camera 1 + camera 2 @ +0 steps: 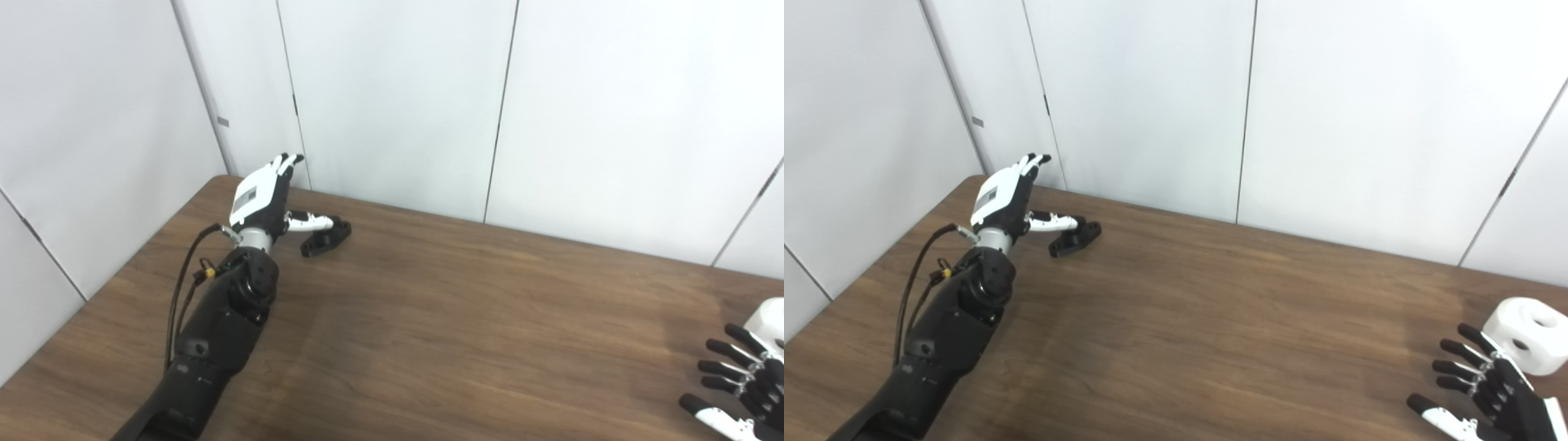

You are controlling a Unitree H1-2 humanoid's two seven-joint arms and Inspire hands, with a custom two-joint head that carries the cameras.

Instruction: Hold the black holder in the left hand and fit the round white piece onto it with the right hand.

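Left eye view: left hand (260,196) spreads open at the table's (465,318) far left corner, thumb touching the black holder (326,237) lying there. Right eye view: right hand (1488,386) hovers empty, fingers apart, just beside the round white piece (1528,334) near the table's right edge.

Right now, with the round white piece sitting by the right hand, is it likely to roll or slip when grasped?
The round white piece rests on a flat face on the table, so it probably won't roll. It looks like rigid, smooth plastic, so it may slip between fingers. The right hand is open beside it, not yet gripping.
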